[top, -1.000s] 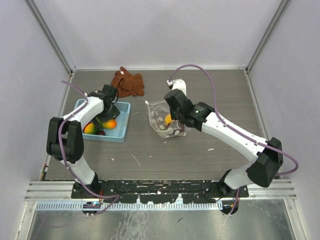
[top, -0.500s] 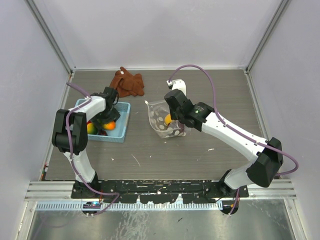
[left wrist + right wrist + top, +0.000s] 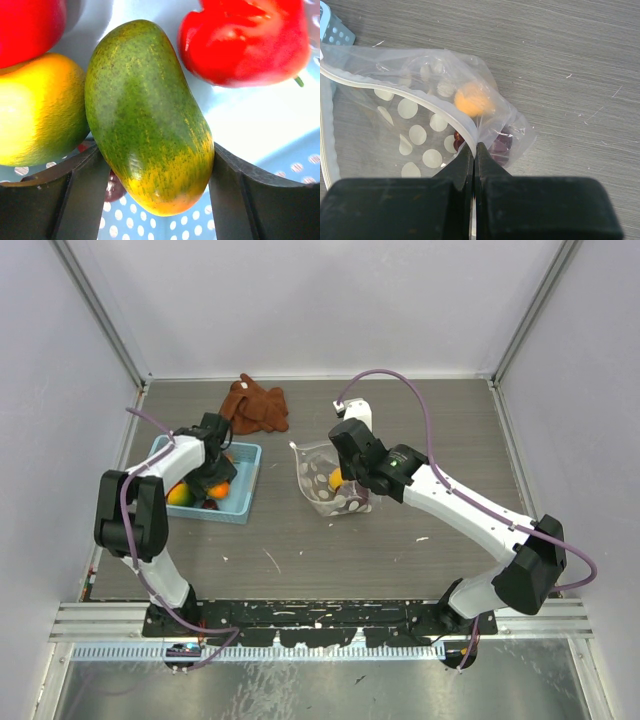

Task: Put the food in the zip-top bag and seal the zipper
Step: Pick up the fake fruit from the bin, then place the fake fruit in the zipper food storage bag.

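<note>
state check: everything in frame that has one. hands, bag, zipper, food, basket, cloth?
left hand: straddles green-orange mango, grip unclear
right hand: shut on zipper
zip-top bag: on table, mouth open
zipper: unsealed
blue basket: upright, holds food
green-orange mango: in basket
red pepper: in basket
yellow-orange fruit: in basket
orange fruit: inside bag
dark purple piece: inside bag
brown cloth: crumpled

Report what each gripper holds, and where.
Right gripper: clear dotted plastic zip-top bag, pinched at its pale zipper strip. Left gripper: fingers flank the narrow end of the green-orange toy mango; a firm grip cannot be told.
</note>
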